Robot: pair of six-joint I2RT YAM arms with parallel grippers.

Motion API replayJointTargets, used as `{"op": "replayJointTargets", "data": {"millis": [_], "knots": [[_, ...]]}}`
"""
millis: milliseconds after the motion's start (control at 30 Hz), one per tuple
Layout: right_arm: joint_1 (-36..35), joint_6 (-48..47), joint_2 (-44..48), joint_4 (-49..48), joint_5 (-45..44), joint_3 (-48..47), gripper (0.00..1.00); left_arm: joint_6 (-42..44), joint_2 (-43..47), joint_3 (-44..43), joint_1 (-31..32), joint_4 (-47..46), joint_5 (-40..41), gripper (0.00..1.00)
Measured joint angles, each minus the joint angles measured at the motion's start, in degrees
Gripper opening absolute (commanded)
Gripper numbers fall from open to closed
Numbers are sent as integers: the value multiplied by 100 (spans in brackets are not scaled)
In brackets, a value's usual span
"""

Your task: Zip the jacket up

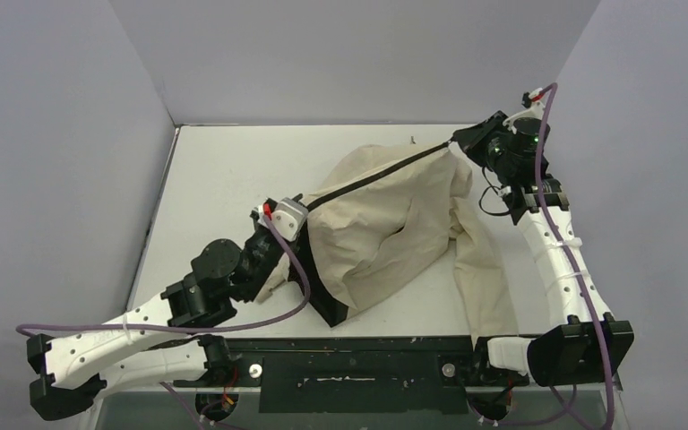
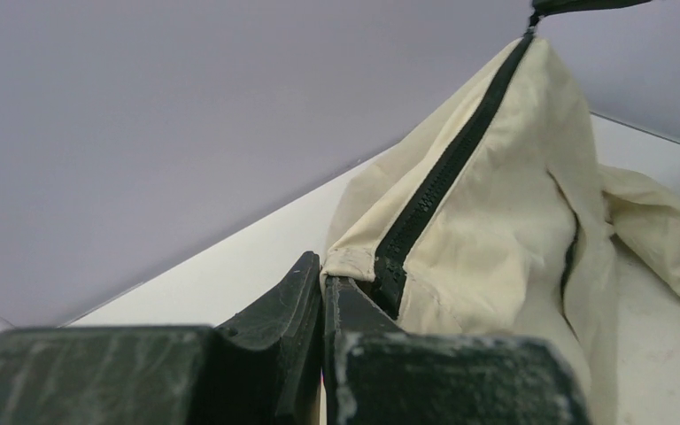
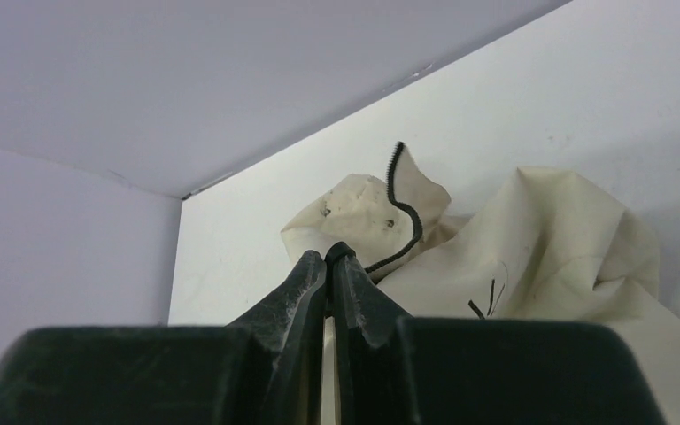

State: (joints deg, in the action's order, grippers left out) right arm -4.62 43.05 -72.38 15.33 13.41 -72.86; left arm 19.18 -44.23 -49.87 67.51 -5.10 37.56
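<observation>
The beige jacket [image 1: 385, 224] lies bunched in the middle of the white table and is stretched taut between my two grippers. Its dark zipper [image 1: 376, 176] runs closed in a straight line from lower left to upper right. My left gripper [image 1: 303, 210] is shut on the jacket's hem beside the zipper's lower end; the left wrist view shows the hem [image 2: 350, 263] pinched at the fingertips [image 2: 310, 283]. My right gripper [image 1: 457, 143] is shut on a small black zipper pull [image 3: 343, 251] at the zipper's upper end. Beyond it, loose zipper teeth [image 3: 400, 199] curl over the collar.
One jacket sleeve [image 1: 488, 287] trails toward the right arm's base. Lavender walls close in the table on the left, back and right. A black rail [image 1: 349, 354] runs along the near edge. Purple cables loop beside both arms.
</observation>
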Motion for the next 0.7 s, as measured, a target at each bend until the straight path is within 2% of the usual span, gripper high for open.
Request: {"op": "replayJointTargets", "data": {"millis": [67,200,333,500,700], "knots": [[192,-22,-37,39,52,-162,0,-11,-273,-170,-334,-46,-179,0],[599,-20,-61,111,262,-407,0,-516,-778,-474,-1823,-26,-1239,0],[922,-15,-61,111,457,-505,0,-1117,-1196,-638,-2949,-28,-2304,0],[1298,66,-179,111,745,-581,0,-1641,-1735,-1045,-3720,-33,-3250,0],[1694,223,-409,116,1163,-826,0,-2087,-2068,-1515,-4551,-31,-3829,0]]}}
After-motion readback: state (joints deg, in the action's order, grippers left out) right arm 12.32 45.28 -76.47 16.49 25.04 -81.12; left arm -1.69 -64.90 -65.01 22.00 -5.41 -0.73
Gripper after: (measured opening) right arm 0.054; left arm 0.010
